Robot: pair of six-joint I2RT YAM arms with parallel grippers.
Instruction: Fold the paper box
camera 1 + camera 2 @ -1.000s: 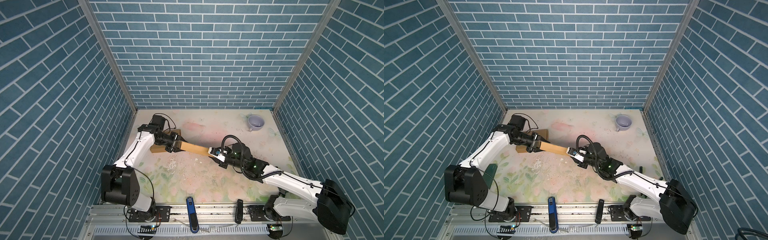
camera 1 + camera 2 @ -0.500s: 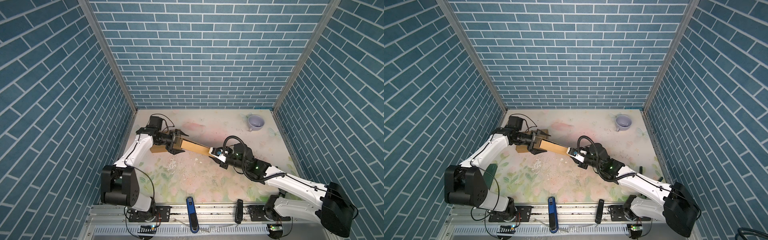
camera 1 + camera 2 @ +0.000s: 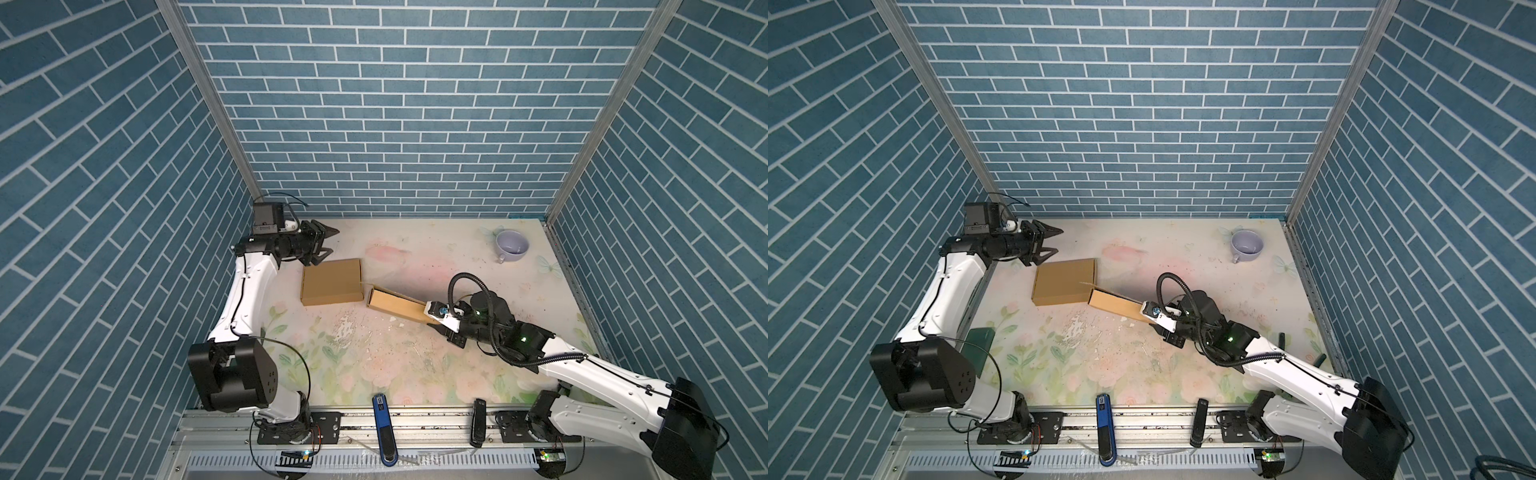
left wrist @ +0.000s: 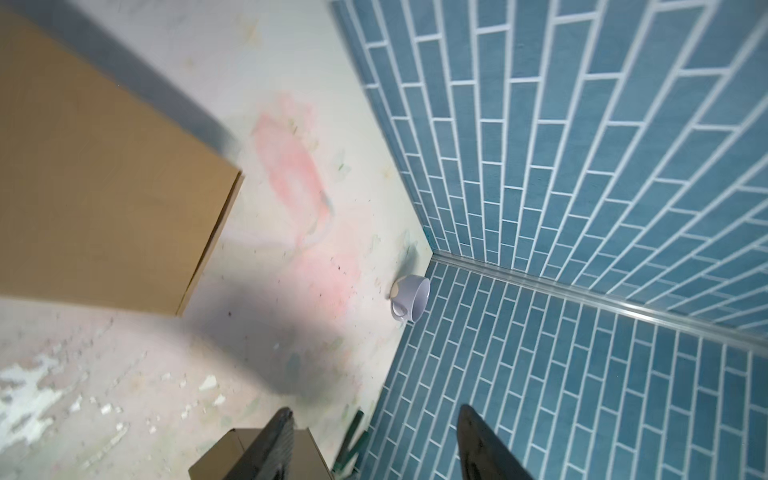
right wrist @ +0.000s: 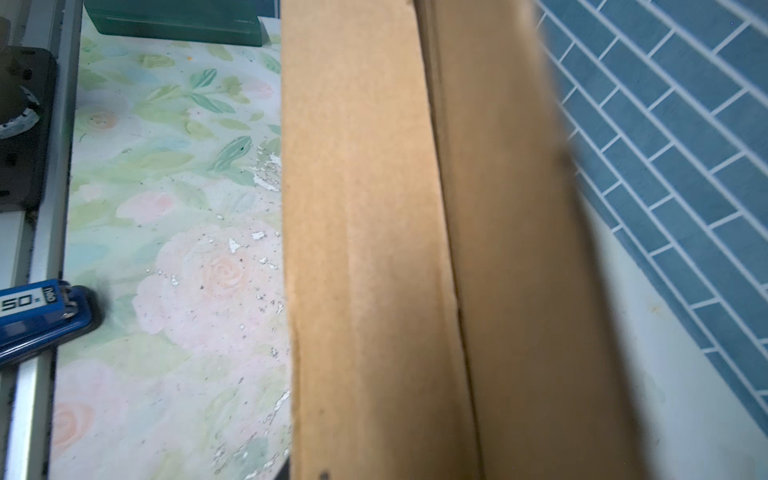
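The left gripper (image 3: 331, 240) hovers with jaws spread and empty, just beyond the back-left corner of the flat brown cardboard box (image 3: 331, 281), which lies on the floral worktop (image 3: 374, 365) left of centre. A separate, narrow cardboard box (image 3: 395, 304) runs rightward, tilted, its far end pinched in the jaws of the right gripper (image 3: 433, 318). To fold cleanly, the left should probably go back to the free end of the held box and fold its flap in while the right keeps it steady.

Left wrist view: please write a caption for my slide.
Open fingers above the table, with a cardboard box and a cup in sight.
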